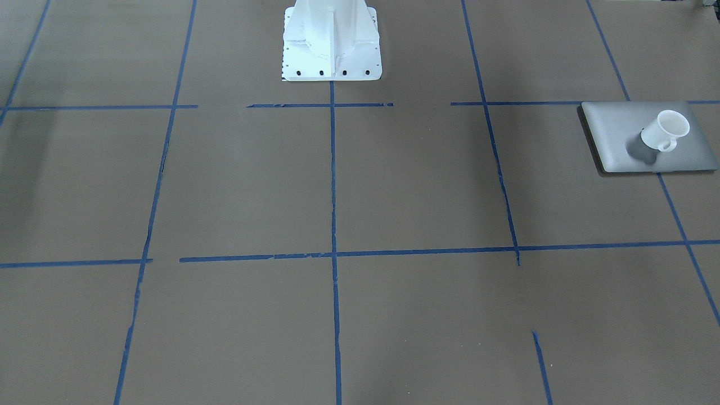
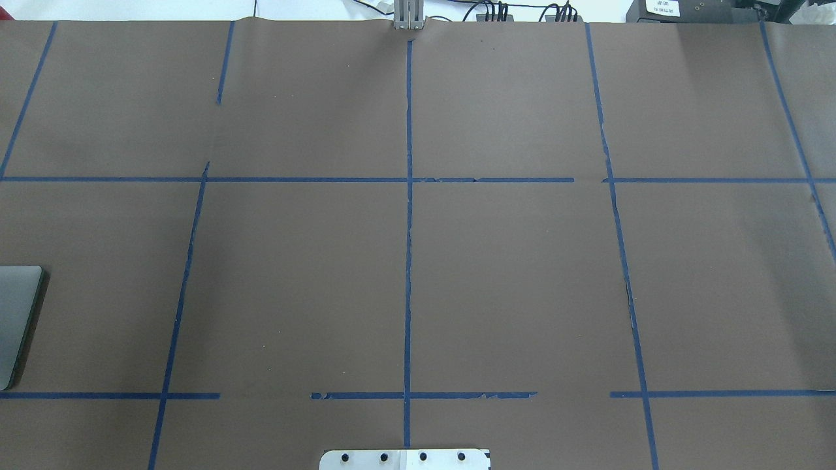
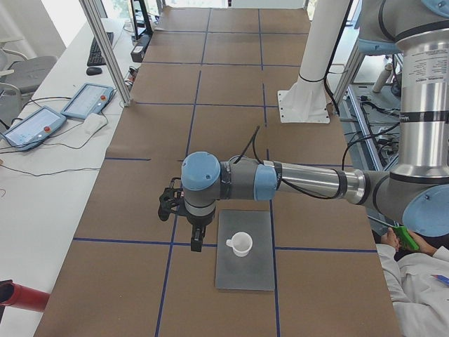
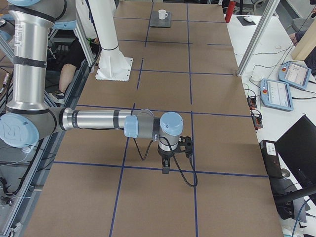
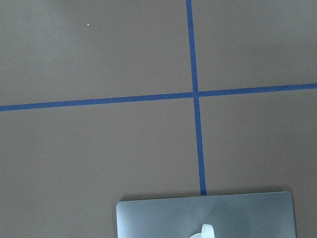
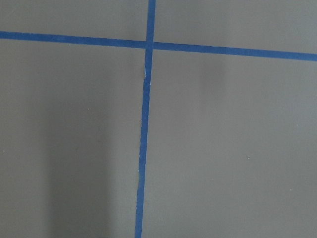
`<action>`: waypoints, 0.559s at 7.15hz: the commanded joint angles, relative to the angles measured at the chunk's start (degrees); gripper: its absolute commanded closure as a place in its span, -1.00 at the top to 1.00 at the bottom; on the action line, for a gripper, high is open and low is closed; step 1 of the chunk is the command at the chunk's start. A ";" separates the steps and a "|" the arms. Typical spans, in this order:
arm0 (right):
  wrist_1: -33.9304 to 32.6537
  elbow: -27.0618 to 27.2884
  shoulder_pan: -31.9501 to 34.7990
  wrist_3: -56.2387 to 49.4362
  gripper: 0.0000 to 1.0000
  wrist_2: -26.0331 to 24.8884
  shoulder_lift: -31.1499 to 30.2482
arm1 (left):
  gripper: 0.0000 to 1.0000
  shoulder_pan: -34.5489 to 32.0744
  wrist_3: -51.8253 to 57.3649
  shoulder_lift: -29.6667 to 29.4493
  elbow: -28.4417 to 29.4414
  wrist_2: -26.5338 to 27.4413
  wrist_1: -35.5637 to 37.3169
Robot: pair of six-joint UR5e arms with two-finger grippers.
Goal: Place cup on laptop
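Note:
The small white cup (image 1: 666, 130) stands upright on the closed silver-grey laptop (image 1: 619, 140), near the table end on the robot's left. Both also show in the exterior left view, the cup (image 3: 240, 243) on the laptop (image 3: 245, 274), and far off in the exterior right view (image 4: 161, 15). The left wrist view shows the laptop's edge (image 5: 163, 220) and the cup's handle (image 5: 207, 231). My left gripper (image 3: 198, 239) hangs beside the laptop, apart from the cup. My right gripper (image 4: 166, 167) hangs over bare table. I cannot tell whether either is open or shut.
The white robot pedestal (image 1: 332, 45) stands at the table's middle back edge. Blue tape lines grid the brown table. Teach pendants (image 3: 88, 100) and a red cylinder (image 3: 21, 295) lie on the side bench. An operator (image 3: 414, 281) sits near the left arm's base.

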 commanded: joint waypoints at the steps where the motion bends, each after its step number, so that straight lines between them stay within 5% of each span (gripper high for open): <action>1: 0.02 0.00 0.00 0.00 1.00 -0.06 0.00 | 1.00 2.36 -2.81 -0.01 -0.50 0.06 -0.08; 4: -0.07 0.00 0.00 0.00 1.00 0.02 0.00 | 1.00 5.99 -2.54 1.65 0.65 -0.55 -0.08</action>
